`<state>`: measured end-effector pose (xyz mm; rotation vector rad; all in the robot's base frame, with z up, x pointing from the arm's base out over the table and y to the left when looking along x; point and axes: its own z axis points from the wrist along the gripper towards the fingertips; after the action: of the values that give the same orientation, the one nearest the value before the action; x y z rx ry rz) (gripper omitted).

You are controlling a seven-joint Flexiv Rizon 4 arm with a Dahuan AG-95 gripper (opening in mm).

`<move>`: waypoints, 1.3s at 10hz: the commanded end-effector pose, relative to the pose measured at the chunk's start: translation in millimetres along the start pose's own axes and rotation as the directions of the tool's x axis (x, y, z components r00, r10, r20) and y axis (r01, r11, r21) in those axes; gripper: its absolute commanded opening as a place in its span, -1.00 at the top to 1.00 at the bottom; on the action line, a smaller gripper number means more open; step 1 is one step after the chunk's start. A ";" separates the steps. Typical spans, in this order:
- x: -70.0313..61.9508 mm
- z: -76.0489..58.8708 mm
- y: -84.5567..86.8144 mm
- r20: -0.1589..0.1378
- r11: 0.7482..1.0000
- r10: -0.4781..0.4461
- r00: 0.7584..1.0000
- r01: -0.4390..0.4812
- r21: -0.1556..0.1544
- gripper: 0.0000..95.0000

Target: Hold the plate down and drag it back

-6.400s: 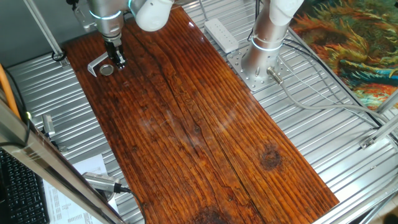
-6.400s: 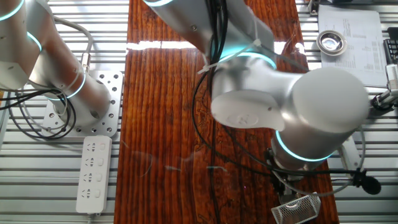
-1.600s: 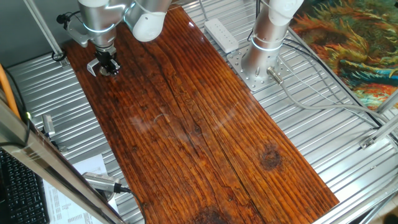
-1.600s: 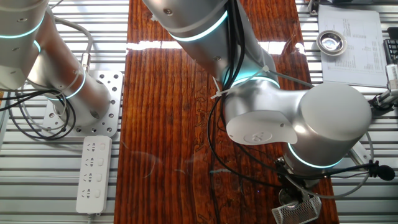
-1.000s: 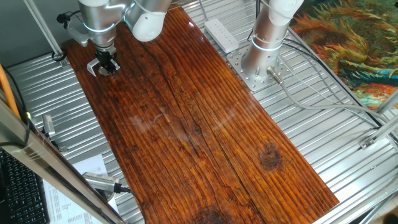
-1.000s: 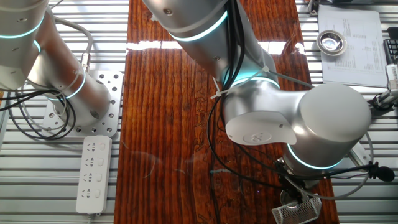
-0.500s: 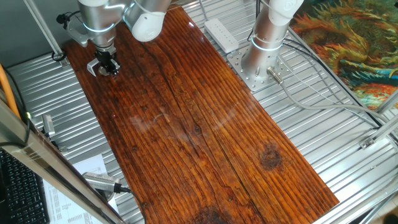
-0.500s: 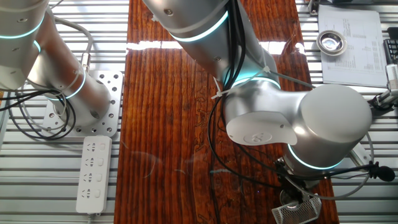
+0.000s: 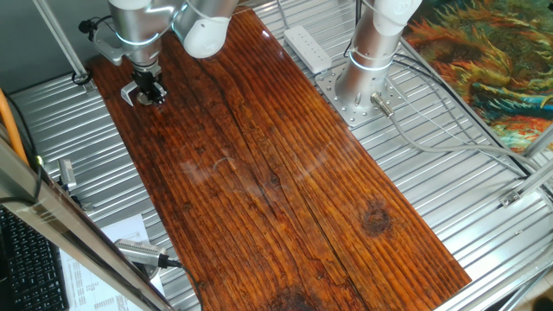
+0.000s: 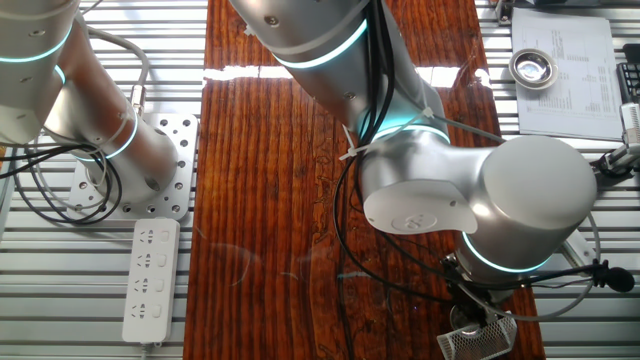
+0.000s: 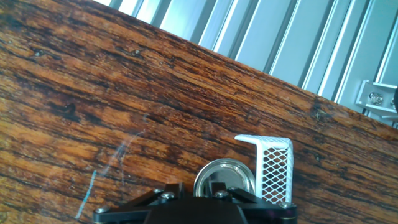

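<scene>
Plate (image 11: 224,179) directly beneath jaws

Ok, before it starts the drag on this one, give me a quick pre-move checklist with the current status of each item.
1. Gripper over the plate: ok, the plate sits right at the fingertips in the hand view.
2. Tip pressing on the plate: cannot tell, contact is hidden.
3. Gripper open or shut: cannot tell.
4. Mesh bracket apart from the plate: not ok, it stands right beside the plate; a gap cannot be made out.
5. Plate flat on the wooden board: ok.
6. Board free for the drag: ok, the wood ahead shows only grain.
</scene>
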<state>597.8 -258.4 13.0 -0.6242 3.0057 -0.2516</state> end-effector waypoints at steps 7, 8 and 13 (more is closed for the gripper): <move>0.2 0.0 -0.1 -0.001 1.000 0.009 1.000 -0.009 0.001 1.00; 0.2 0.0 -0.1 -0.001 1.000 0.010 1.000 -0.010 0.001 1.00; 0.0 -1.1 -0.2 -0.006 0.999 0.034 0.999 -0.034 -0.005 1.00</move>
<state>597.6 -258.4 14.7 -0.5710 3.0222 -0.2448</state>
